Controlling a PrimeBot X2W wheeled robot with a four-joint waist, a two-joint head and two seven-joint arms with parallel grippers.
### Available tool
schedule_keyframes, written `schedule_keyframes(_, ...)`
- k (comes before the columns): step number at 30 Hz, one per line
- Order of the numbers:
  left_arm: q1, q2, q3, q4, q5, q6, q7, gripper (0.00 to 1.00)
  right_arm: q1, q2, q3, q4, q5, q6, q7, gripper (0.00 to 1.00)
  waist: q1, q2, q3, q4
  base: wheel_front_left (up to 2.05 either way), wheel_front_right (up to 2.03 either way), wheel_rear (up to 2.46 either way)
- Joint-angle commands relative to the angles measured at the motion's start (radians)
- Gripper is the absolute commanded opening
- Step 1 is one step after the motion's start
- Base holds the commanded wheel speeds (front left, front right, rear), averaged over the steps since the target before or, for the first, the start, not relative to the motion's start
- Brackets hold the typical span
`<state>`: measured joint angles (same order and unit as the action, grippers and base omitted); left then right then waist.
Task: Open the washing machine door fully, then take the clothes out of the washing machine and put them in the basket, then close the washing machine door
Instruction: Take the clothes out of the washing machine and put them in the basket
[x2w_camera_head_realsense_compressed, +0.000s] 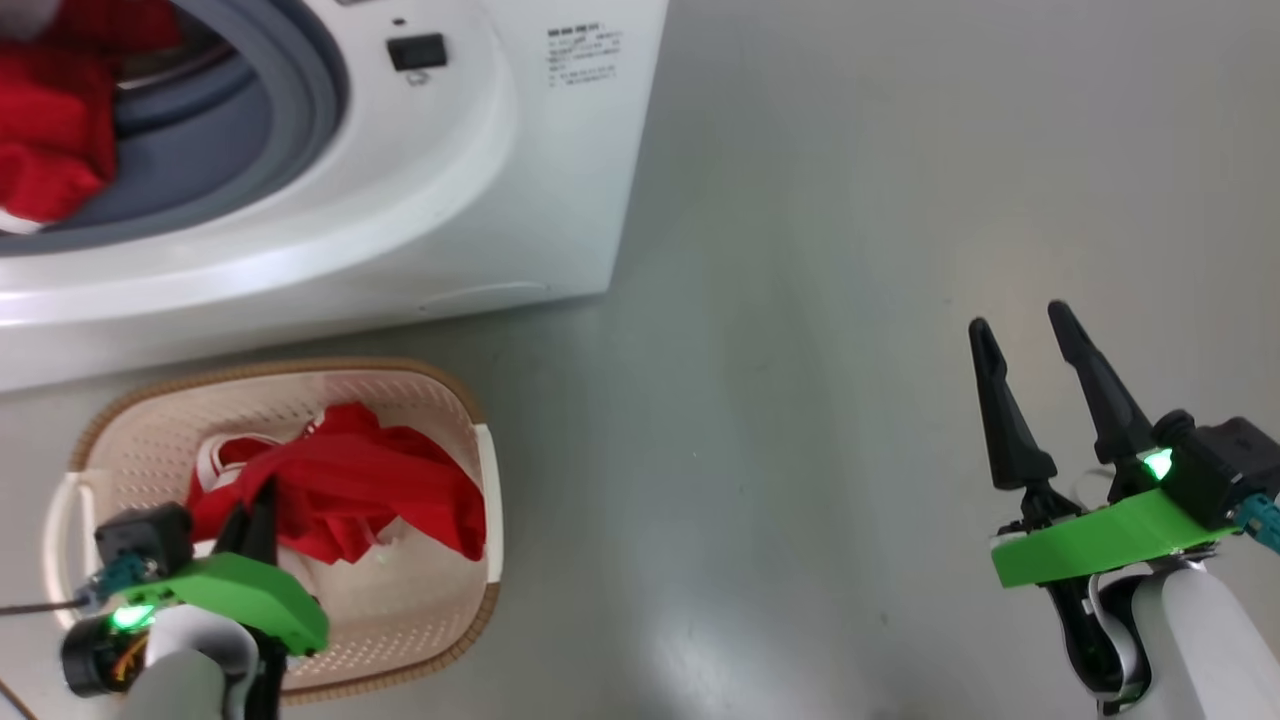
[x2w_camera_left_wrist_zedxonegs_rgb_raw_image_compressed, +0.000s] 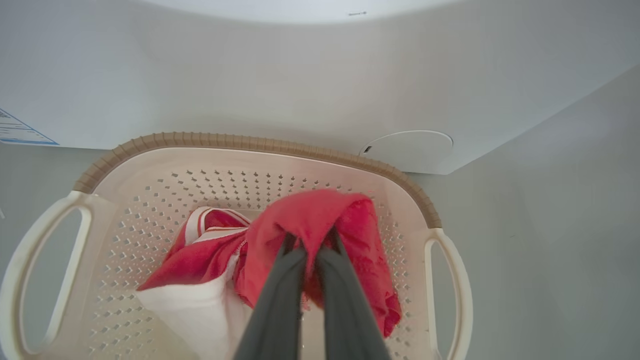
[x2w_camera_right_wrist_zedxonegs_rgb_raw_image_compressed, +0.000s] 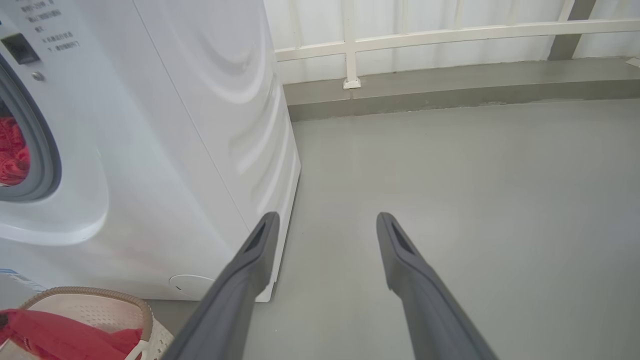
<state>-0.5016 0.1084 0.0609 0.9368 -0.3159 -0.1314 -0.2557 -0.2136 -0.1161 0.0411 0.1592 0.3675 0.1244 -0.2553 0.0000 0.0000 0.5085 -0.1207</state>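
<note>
In the basket (x2w_camera_head_realsense_compressed: 280, 370), just in front of the washing machine (x2w_camera_head_realsense_compressed: 540, 200), the left gripper (x2w_camera_head_realsense_compressed: 262, 497) is clamped tight on a fold of the red clothes (x2w_camera_head_realsense_compressed: 370, 480). Left wrist view: both fingers (x2w_camera_left_wrist_zedxonegs_rgb_raw_image_compressed: 280, 300) pressed together, red cloth bunched around the tips. Garment drapes from the tips down into basket; white part lies on the perforated bottom, left side in that view. Another red bundle (x2w_camera_head_realsense_compressed: 50, 130) sits in the drum opening, against the grey seal (x2w_camera_head_realsense_compressed: 310, 90). Basket stands on grey floor (x2w_camera_head_realsense_compressed: 800, 400), near machine front. Right gripper (x2w_camera_head_realsense_compressed: 1018, 317) is well apart to the right over bare floor, fingers spread wide, nothing btwn them. White railing (x2w_camera_right_wrist_zedxonegs_rgb_raw_image_compressed: 350, 45) runs along the back wall in right wrist view.
</note>
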Motion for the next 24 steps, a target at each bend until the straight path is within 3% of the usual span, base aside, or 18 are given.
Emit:
schedule_keyframes(1, -0.004, 0.038, 0.023, 0.002, 0.01, 0.001, -0.006, 0.0, -0.006, -0.008, 0.02, -0.027, -0.008, 0.006, -0.006, 1.0, 0.0, 0.0, 0.038, -0.019, 0.0, 0.0, 0.0)
schedule_keyframes(17, -0.177, 0.093, -0.018, 0.236, 0.036, 0.001, -0.006, 0.0, -0.062, 0.017, 0.014, -0.053, -0.016, 0.006, -0.006, 1.0, 0.0, 0.0, 0.174, -0.037, 0.0, 0.0, 0.0)
schedule_keyframes(19, -0.192, 0.097, -0.02, 0.247, 0.037, 0.001, -0.006, 0.06, -0.068, 0.019, 0.014, -0.055, -0.017, 0.006, -0.006, 1.0, 0.0, 0.0, 0.182, -0.036, 0.0, 0.0, 0.0)
schedule_keyframes(21, -0.203, 0.1, -0.021, 0.255, 0.036, 0.001, -0.006, 0.24, -0.073, 0.02, 0.014, -0.055, -0.018, 0.006, -0.006, 1.0, 0.0, 0.0, 0.187, -0.036, 0.0, 0.0, 0.0)
schedule_keyframes(24, -0.21, 0.102, -0.02, 0.267, 0.034, 0.001, -0.006, 0.39, -0.078, 0.023, 0.015, -0.053, -0.02, 0.006, -0.006, 1.0, 0.0, 0.0, 0.186, -0.035, 0.0, 0.0, 0.0)
